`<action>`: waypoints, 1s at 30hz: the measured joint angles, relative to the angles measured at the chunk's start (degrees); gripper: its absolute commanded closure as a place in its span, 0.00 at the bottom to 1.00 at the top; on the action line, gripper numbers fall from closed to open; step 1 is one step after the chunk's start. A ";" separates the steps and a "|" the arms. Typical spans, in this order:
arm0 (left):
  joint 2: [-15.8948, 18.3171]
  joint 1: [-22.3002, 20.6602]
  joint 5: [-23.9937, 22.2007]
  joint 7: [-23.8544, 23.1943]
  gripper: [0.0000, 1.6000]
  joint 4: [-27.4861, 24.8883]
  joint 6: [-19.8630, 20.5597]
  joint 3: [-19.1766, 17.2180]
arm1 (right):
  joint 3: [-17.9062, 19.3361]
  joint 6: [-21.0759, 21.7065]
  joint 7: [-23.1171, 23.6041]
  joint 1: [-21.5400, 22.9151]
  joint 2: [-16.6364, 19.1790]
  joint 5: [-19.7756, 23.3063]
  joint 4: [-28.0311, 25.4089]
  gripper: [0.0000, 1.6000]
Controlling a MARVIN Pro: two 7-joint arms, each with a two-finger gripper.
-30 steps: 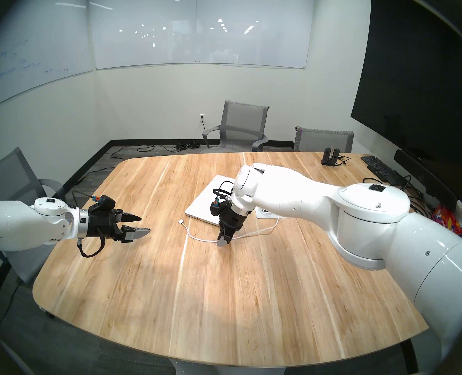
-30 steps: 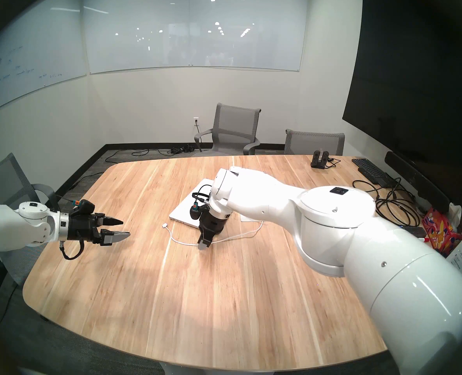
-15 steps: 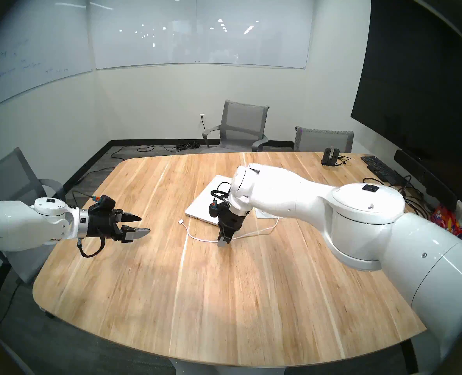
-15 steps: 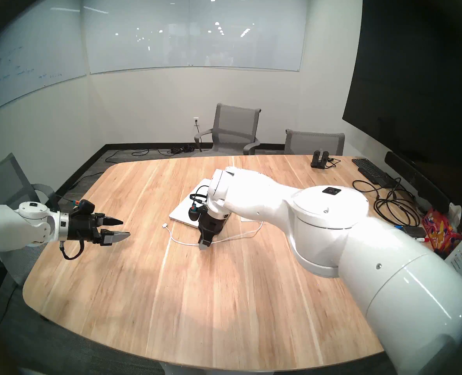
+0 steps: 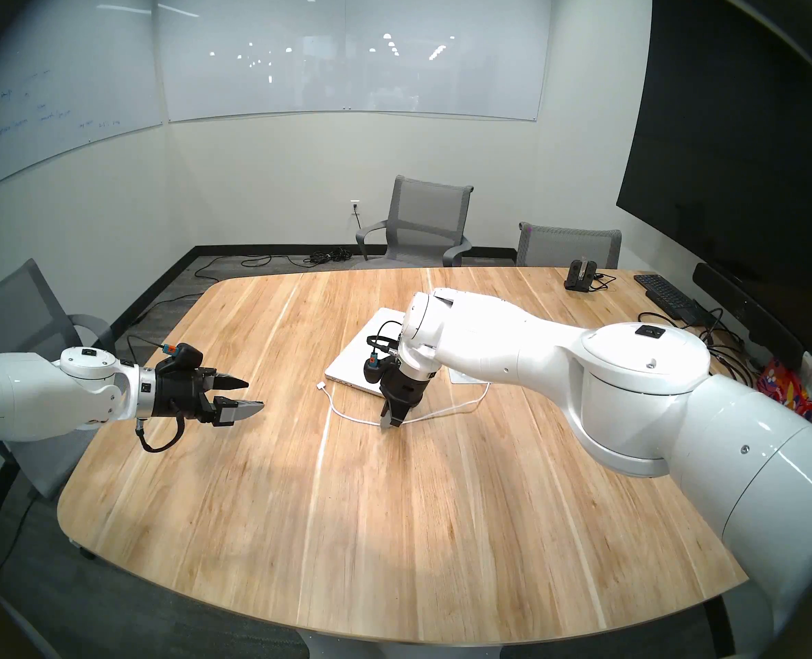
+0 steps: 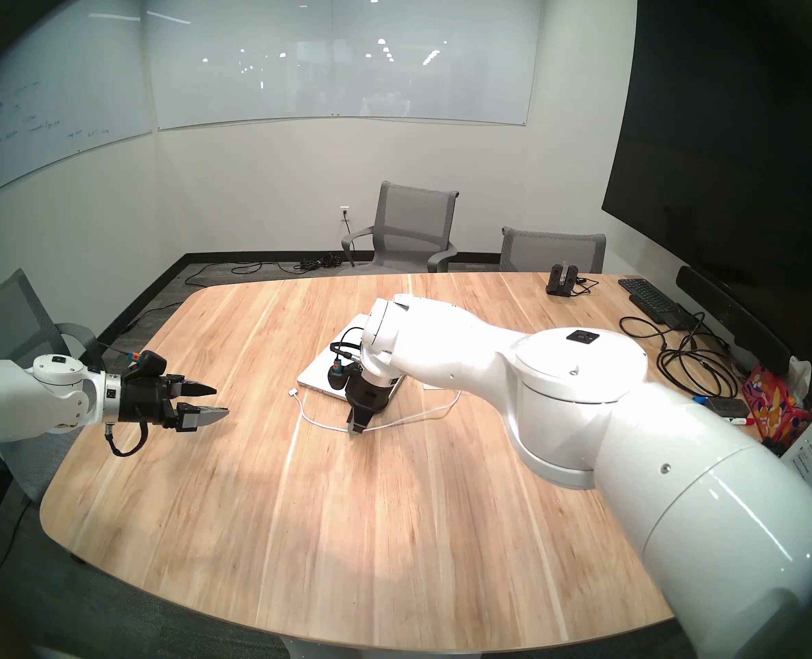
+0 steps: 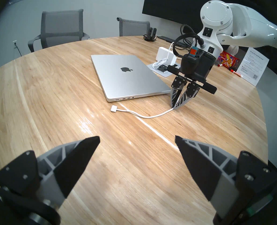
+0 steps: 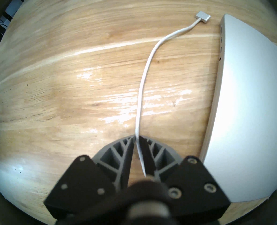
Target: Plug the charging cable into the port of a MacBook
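Pinching shut on the charging cable [image 8: 141, 96] mid-cord, right gripper [image 8: 138, 144] jaws narrowed since a second ago. Plug [image 8: 202, 17] now nearer the MacBook [image 7: 126, 75], unplugged. Left gripper [image 7: 137, 144] idle, spread wide.

A: What do we see on the counter [image 5: 299, 525] besides the work itself?

B: At two o'clock, a black keyboard [image 5: 665, 295] lies at the far edge, with a small black charging dock [image 5: 581, 275] near it toward one o'clock.

A: We also see loose black cables [image 6: 694, 363] at three o'clock, just beside a colourful tissue box [image 6: 775, 406].

B: Beyond the counter, at twelve, stand two grey mesh chairs [image 5: 423, 223]; a third [image 5: 19, 330] sits at nine.
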 measured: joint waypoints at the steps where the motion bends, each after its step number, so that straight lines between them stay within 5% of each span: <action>1: 0.00 0.00 0.00 0.00 0.00 0.00 0.00 0.00 | 0.08 -0.02 -0.05 -0.03 0.13 0.04 -0.14 0.71; 8: 0.00 0.00 0.00 0.00 0.00 0.00 0.00 0.00 | 0.69 0.25 -0.80 -0.14 1.61 0.30 -2.63 1.00; 30: 0.00 0.00 0.00 0.00 0.00 0.00 0.00 0.01 | 2.22 6.73 -4.55 -1.27 11.94 2.23 -21.01 1.00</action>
